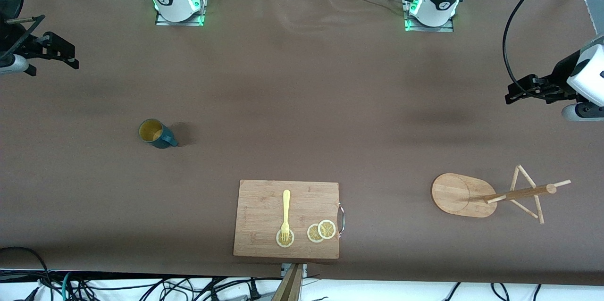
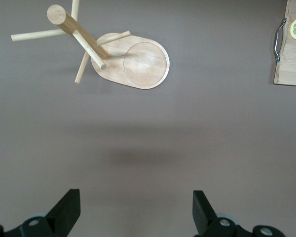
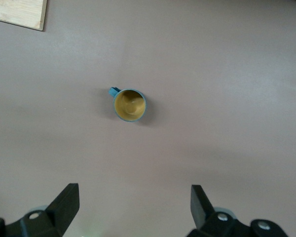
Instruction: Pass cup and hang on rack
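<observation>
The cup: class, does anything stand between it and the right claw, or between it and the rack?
Nothing visible does. The dark teal ribbed cup stands alone on bare table; the cutting board lies nearer the camera, off the path to the wooden rack.

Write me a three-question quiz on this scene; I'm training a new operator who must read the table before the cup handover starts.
1. True or false: the cup stands upright on the table.
2. The fork lies on: A) the cutting board B) the rack C) the bare table.
3. Fill in: the left end effector and the right end effector both hold ____.

Key: 1 true. 2 A. 3 nothing; both are open, over bare table.
</observation>
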You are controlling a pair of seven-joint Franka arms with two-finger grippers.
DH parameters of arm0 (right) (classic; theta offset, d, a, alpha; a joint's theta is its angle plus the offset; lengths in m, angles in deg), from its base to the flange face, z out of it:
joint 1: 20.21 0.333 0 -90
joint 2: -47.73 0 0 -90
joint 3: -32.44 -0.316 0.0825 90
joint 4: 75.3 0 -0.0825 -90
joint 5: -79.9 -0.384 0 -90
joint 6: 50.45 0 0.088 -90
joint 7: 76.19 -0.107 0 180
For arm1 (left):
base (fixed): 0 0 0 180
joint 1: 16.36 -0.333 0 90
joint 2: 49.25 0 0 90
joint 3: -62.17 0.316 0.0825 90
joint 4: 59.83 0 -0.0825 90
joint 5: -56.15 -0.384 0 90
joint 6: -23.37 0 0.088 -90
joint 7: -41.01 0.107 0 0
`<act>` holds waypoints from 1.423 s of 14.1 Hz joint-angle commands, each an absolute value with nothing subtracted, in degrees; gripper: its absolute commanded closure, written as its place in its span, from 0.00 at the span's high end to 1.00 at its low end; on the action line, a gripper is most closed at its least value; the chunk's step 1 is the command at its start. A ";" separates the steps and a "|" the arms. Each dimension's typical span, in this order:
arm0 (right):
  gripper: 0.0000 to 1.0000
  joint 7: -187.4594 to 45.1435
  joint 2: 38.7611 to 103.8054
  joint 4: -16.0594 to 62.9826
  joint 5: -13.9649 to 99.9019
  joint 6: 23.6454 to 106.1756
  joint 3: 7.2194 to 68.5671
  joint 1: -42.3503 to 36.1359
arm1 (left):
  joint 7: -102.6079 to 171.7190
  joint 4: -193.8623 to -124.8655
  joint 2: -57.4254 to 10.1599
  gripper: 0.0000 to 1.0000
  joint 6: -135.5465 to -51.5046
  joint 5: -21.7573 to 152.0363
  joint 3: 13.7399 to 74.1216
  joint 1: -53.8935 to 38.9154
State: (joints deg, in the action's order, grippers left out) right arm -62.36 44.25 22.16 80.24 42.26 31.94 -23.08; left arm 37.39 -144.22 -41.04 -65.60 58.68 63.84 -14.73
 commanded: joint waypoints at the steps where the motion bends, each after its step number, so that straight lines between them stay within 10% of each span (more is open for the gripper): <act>1: 1.00 -62.66 43.95 22.00 79.37 42.19 32.18 -23.11 | 37.67 -143.50 -40.82 1.00 -65.84 59.40 63.93 -14.87; 20: 1.00 -62.13 46.40 21.82 82.00 41.13 32.09 -23.02 | 37.75 -143.59 -40.73 1.00 -65.84 59.40 63.93 -14.87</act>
State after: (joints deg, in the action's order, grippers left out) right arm -62.34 44.76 22.16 80.61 41.05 32.21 -23.10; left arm 37.39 -144.22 -41.03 -65.61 58.68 63.84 -14.73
